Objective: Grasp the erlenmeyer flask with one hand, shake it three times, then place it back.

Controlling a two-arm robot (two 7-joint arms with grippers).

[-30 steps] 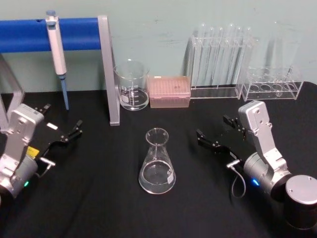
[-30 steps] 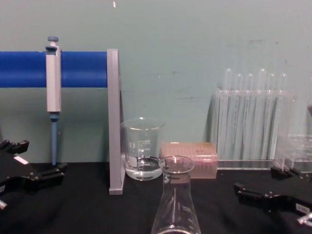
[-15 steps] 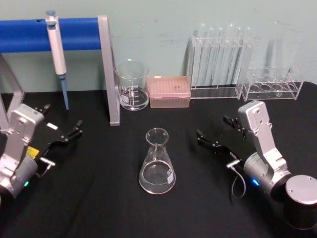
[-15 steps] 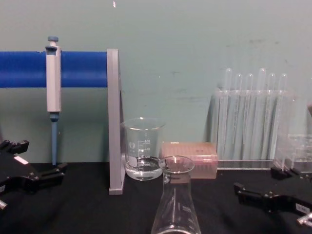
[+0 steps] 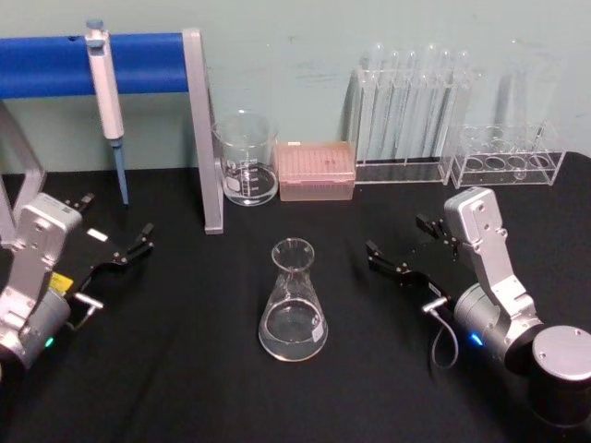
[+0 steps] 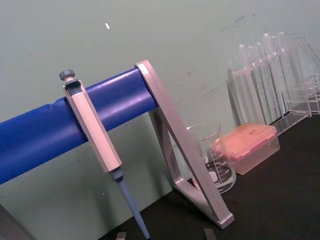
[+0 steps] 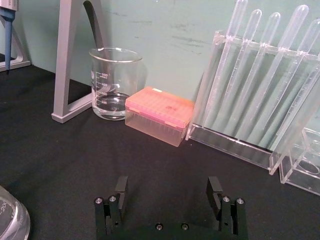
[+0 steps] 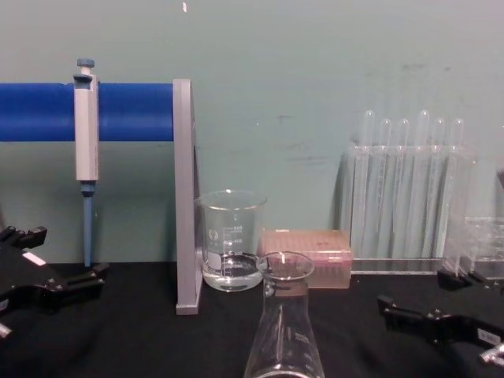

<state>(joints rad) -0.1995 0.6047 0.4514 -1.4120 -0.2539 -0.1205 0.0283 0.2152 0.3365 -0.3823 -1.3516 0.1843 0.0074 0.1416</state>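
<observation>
The erlenmeyer flask (image 5: 294,305) is clear glass and stands upright on the black table, midway between the two arms; it also rises at the bottom of the chest view (image 8: 285,335), and its base edge shows in the right wrist view (image 7: 10,220). My right gripper (image 5: 404,242) hovers open a short way to the flask's right, nothing between its fingers (image 7: 167,186); the chest view shows it low on the right (image 8: 425,303). My left gripper (image 5: 115,221) hovers open at the left, well apart from the flask (image 8: 55,260).
Behind the flask stand a glass beaker (image 5: 247,159) with a little liquid, a pink tip box (image 5: 316,171), a rack of test tubes (image 5: 411,111) and a low clear rack (image 5: 511,157). A pipette (image 5: 106,83) hangs on the blue stand bar (image 5: 148,63) with its grey upright (image 5: 205,138).
</observation>
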